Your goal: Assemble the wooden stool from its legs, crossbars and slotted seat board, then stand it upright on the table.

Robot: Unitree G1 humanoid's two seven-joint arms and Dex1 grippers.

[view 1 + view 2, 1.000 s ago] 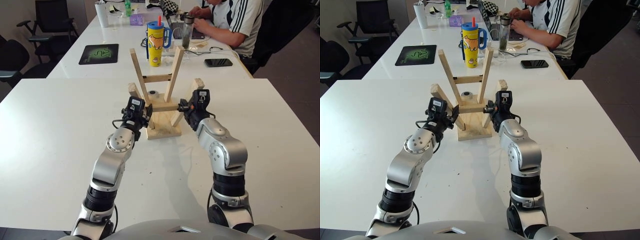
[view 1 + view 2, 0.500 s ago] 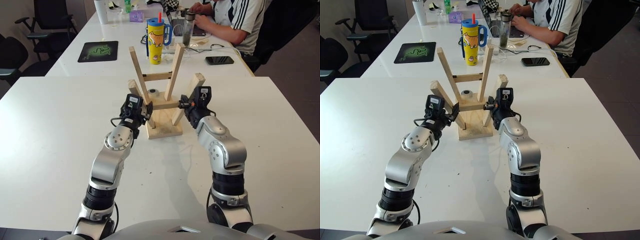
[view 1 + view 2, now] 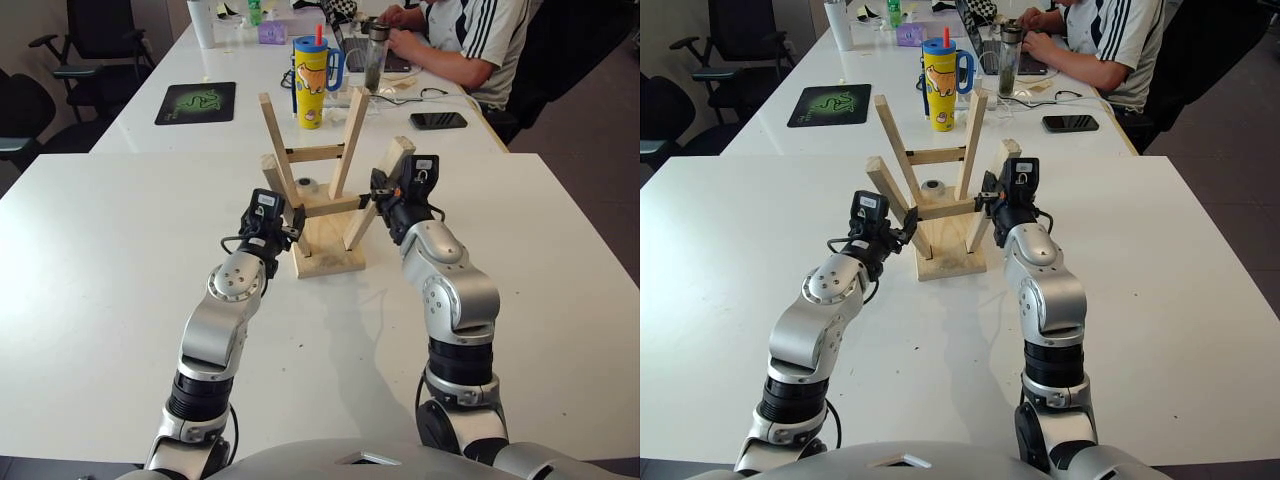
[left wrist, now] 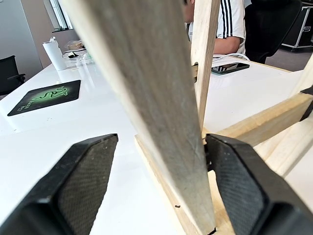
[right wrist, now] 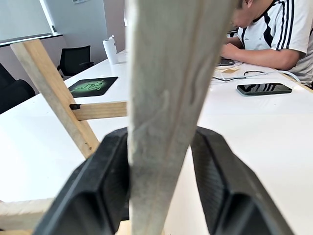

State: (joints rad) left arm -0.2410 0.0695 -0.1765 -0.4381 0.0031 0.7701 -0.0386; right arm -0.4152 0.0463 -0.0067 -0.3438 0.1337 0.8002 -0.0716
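1. Pale softwood makes up the stool (image 3: 315,154), which sits upside down between my end effectors. Its seat board (image 3: 330,262) lies flat on the surface (image 3: 120,250) below them, and its legs point up.
2. My right end effector (image 3: 385,190) is clamped on the right leg (image 5: 166,98), with both pads (image 5: 107,186) pressed against it.
3. My left end effector (image 3: 290,222) straddles the left leg (image 4: 146,98) without clamping it. One pad touches the wood, and the other pad (image 4: 88,186) stands slightly apart.
4. A crossbar (image 3: 330,207) runs between my two end effectors and joins those two legs.
5. I judge the wood to be stiff, light and easy for the textured pads to grip. The slotted joints are probably the weak points and could pull loose if I lift by one leg.
6. The best hold, I think, is on both legs low down near the seat board, squeezed evenly before I turn the stool over.
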